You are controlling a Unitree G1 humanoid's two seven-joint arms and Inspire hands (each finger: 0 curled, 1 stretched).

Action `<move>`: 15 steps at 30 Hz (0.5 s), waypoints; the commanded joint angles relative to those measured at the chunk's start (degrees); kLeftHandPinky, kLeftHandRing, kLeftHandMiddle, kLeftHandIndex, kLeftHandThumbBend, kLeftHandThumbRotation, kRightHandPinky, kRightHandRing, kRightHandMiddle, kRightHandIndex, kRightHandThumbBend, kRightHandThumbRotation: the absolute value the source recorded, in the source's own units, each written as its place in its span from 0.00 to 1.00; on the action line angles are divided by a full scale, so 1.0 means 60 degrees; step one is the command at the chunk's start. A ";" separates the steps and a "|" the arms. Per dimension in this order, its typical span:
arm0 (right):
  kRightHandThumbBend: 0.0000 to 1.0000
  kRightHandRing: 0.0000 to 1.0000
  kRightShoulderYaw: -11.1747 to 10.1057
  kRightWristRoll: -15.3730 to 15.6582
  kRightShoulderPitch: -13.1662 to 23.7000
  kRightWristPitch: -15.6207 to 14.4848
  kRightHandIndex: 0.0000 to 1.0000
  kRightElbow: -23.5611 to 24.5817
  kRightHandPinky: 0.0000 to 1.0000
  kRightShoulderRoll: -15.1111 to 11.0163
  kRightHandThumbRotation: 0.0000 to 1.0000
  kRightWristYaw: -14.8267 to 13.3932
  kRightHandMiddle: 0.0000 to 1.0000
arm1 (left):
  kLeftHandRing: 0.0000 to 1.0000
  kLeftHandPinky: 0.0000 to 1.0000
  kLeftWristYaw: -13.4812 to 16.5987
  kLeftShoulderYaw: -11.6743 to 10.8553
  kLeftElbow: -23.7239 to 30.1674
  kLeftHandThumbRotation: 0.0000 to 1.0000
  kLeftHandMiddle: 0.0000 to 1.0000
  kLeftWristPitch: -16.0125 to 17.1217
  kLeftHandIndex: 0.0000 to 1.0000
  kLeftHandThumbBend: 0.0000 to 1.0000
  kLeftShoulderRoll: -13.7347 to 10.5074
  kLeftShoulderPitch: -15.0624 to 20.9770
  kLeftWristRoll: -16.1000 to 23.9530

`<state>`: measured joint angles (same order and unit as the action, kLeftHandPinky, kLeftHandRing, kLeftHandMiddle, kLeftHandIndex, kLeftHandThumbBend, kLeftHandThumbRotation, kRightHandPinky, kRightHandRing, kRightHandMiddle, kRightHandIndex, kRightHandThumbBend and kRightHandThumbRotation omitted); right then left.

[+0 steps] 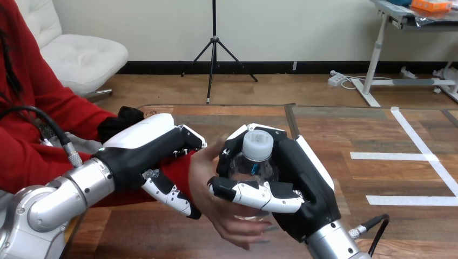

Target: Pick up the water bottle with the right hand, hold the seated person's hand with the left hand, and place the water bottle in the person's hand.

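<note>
From where I stand, the robot's right hand (pixel 302 189) is clamped on the water bottle (pixel 251 168). Its thumb (pixel 254 195) lies across the front of the clear body and its fingers wrap round behind, just under the white cap (pixel 257 144). The bottle stands upright above the wooden table (pixel 345 129), right against the person's hand (pixel 213 208), which is held open with the palm turned toward it. Whether the base already rests on the palm I cannot tell. The left hand (pixel 141 148) is closed over the person's wrist (pixel 186 171), fingers on top and thumb curled underneath, steadying it. The bottle looks like thin clear plastic (it would dent under a hard squeeze) and smooth enough to slip. How full it is I can't make out, so its weight is a guess. A grip round the middle of the body seems the safest place to take it, with the cap left free.
</note>
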<state>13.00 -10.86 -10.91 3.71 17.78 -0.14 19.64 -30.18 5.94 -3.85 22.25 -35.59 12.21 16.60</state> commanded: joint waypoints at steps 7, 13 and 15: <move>0.85 0.33 0.0180 -0.0111 0.0844 0.0520 0.40 -0.0324 0.27 0.0385 0.00 -0.0039 0.39 | 0.36 0.30 0.0046 0.0215 0.0337 0.00 0.43 -0.0023 0.44 0.96 0.0342 0.0647 -0.0148; 0.86 0.33 0.0206 -0.0144 0.0957 0.0839 0.40 -0.0695 0.27 0.0479 0.00 0.0003 0.39 | 0.36 0.31 0.0063 0.0224 0.0416 0.00 0.43 -0.0114 0.44 0.96 0.0370 0.0618 -0.0106; 0.86 0.33 0.0227 -0.0159 0.0996 0.0950 0.40 -0.0829 0.28 0.0512 0.00 0.0029 0.39 | 0.37 0.31 0.0075 0.0230 0.0441 0.00 0.43 -0.0139 0.44 0.97 0.0379 0.0605 -0.0083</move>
<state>12.88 -10.91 -9.76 6.69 14.57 0.22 19.08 -30.21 5.94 -3.84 21.19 -35.19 12.21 16.62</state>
